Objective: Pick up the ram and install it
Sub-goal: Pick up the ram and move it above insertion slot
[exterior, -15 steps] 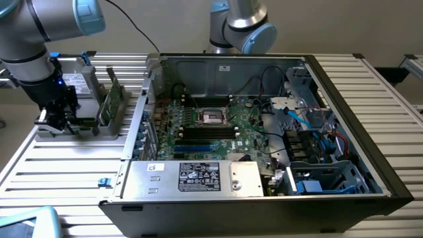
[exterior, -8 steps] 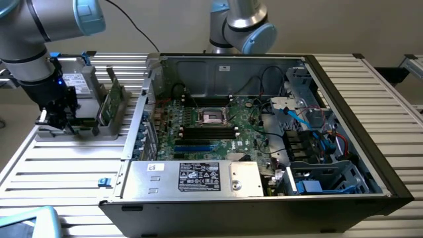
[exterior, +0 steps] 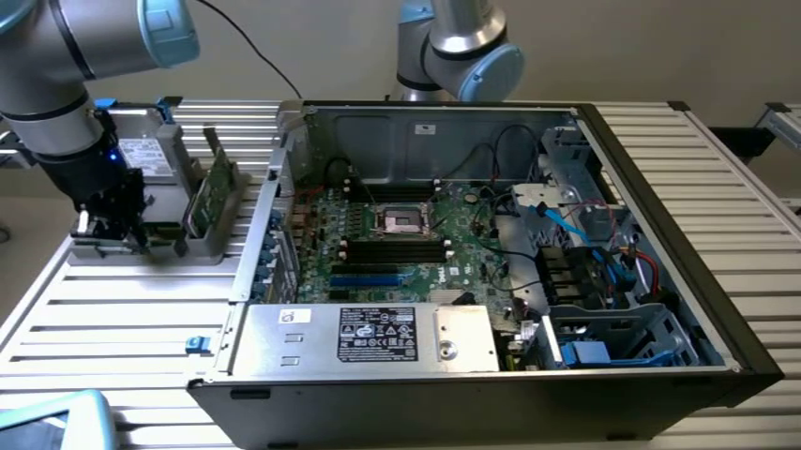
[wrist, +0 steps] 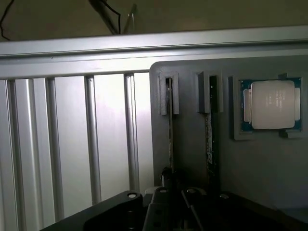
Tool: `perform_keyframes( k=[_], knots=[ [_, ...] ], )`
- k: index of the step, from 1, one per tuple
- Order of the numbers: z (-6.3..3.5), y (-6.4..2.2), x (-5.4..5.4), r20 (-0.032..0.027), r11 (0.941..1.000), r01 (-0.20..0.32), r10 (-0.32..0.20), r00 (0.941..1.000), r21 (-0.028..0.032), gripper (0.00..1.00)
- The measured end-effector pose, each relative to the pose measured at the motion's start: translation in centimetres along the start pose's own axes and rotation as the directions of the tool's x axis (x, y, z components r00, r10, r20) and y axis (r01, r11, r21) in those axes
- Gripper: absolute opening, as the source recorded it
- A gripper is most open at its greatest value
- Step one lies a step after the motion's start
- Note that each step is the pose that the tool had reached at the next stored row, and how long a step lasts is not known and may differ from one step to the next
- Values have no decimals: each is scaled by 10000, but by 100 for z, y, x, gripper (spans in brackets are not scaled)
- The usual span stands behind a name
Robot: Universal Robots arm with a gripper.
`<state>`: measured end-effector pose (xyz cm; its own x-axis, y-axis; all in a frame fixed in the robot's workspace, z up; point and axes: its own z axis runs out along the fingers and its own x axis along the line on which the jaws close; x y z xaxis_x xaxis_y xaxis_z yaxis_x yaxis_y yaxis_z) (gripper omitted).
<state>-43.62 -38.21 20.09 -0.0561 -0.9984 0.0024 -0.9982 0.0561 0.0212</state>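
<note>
1. Slatted metal table (exterior: 75,309), nothing fancy.
2. Gripper (exterior: 111,228) sits low over grey holder (wrist: 192,159), on the exterior view's left; it's closed.
3. Ram (wrist: 170,134) stands on edge in a holder slot, in line with it.
4. Risk imo: a skewed pull jams it, or clips neighbour stick (wrist: 210,134).

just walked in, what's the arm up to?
The arm's gripper is down at the gray holder beside the open PC case. The ram stands on edge in a holder slot, with a second stick next to it, not yet lifted. A processor chip sits in the same holder. The motherboard lies in the case.
</note>
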Motion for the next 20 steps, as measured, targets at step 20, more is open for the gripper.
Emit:
perform_keyframes(
  k=[20],
  knots=[
    [-571,13,15,314,10000,19,-19,9995,-14,13]
  ],
)
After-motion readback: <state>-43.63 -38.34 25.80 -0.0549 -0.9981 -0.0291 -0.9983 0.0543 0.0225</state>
